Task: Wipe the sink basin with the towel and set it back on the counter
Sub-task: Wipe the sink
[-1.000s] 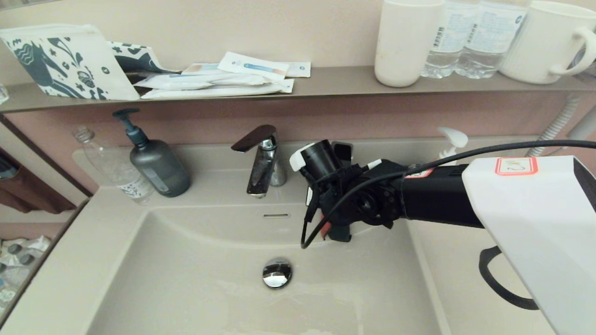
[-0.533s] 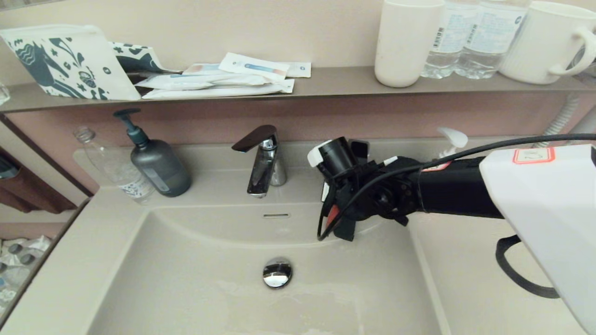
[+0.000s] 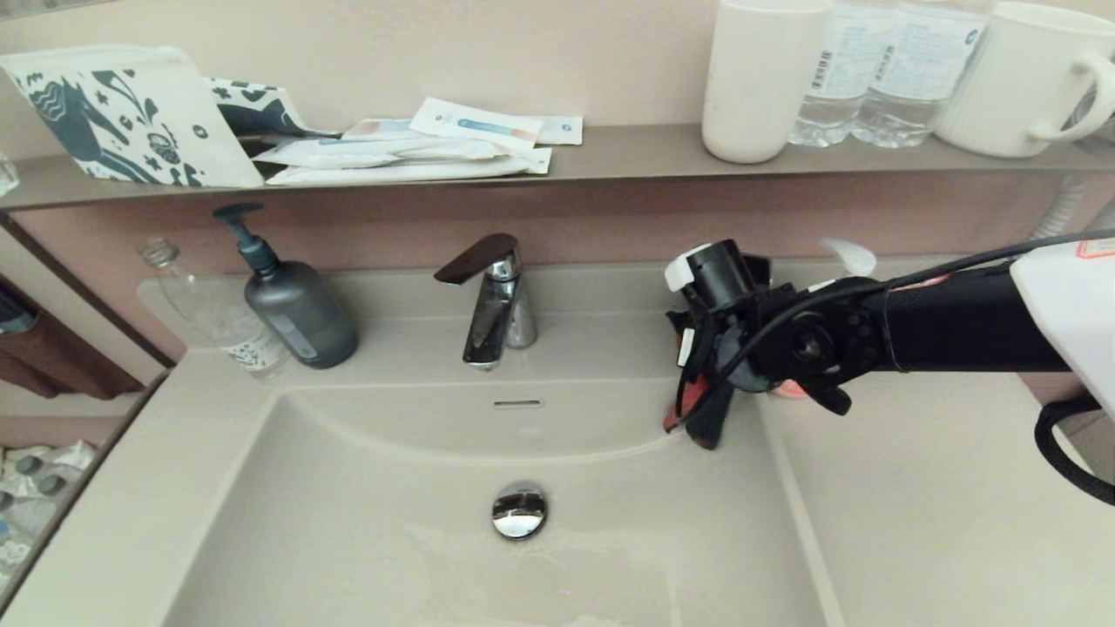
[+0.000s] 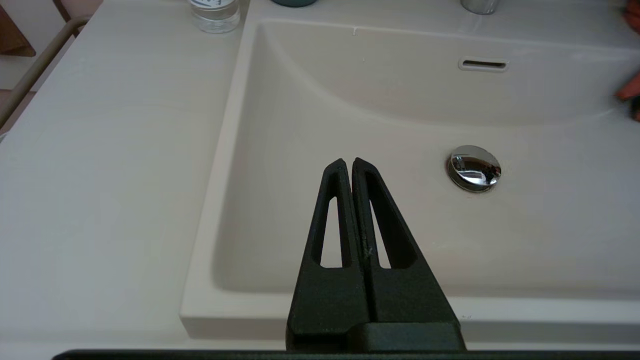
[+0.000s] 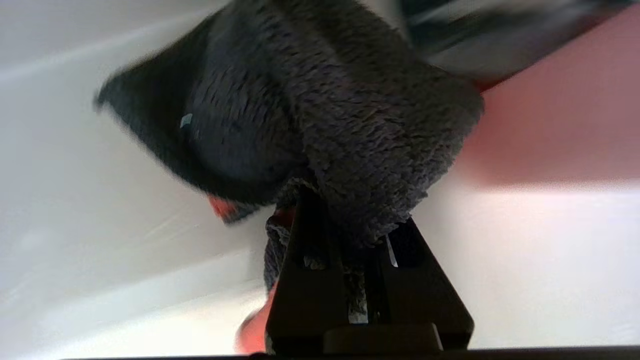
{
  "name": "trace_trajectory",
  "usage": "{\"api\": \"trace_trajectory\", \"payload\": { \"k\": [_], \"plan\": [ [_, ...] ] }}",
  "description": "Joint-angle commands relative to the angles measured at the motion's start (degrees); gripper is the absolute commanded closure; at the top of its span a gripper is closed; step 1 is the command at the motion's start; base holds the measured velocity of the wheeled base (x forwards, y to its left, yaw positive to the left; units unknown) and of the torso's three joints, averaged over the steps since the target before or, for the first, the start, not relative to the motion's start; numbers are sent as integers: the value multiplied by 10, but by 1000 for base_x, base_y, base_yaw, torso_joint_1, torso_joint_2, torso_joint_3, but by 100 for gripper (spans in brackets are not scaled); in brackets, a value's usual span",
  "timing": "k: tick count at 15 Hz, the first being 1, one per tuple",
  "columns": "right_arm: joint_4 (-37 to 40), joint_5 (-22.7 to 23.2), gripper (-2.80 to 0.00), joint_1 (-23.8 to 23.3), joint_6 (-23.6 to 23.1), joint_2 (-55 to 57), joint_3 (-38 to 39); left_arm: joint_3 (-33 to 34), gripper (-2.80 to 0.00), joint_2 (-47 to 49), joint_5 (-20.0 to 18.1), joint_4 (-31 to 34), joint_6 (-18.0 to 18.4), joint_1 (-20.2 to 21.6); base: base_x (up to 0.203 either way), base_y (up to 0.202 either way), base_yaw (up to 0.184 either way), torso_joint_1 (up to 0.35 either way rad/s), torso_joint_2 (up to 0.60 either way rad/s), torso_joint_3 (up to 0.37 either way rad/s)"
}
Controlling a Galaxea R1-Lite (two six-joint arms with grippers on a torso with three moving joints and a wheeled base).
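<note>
The beige sink basin [image 3: 348, 522] with its chrome drain plug [image 3: 518, 511] fills the lower middle of the head view. My right gripper [image 3: 707, 394] is at the basin's back right corner, shut on the towel [image 3: 692, 416], which hangs down against the rim, coral red and charcoal. In the right wrist view the charcoal towel [image 5: 325, 110] bulges out past the right gripper [image 5: 357, 235]. The counter [image 3: 915, 522] lies to the right of the basin. My left gripper [image 4: 348, 162] is shut and empty over the basin's near left part [image 4: 280, 210].
A chrome faucet [image 3: 492, 296] stands behind the basin. A grey pump bottle [image 3: 296, 309] and a clear bottle [image 3: 218, 318] are at back left, a white pump dispenser [image 3: 849, 259] behind my right arm. The brown shelf [image 3: 610, 157] above carries cups, water bottles and packets.
My right arm has swung to the right with the towel, from the middle of the basin's back wall to its back right corner. The left gripper's earlier state is not shown.
</note>
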Motion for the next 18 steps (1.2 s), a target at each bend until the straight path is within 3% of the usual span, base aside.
{"api": "trace_trajectory", "payload": {
  "k": [1, 7, 14, 18],
  "plan": [
    [-2, -1, 0, -7, -1, -13, 2, -1, 0, 1, 0, 0, 0, 0, 0, 0, 0, 0, 0, 0],
    [-22, 1, 0, 48, -3, 45, -18, 0, 0, 1, 1, 0, 0, 0, 0, 0, 0, 0, 0, 0],
    [-6, 4, 0, 131, -31, 121, -164, 0, 0, 1, 0, 0, 0, 0, 0, 0, 0, 0, 0, 0],
    [-5, 2, 0, 131, -35, 122, -166, 0, 0, 1, 0, 0, 0, 0, 0, 0, 0, 0, 0, 0]
  ]
}}
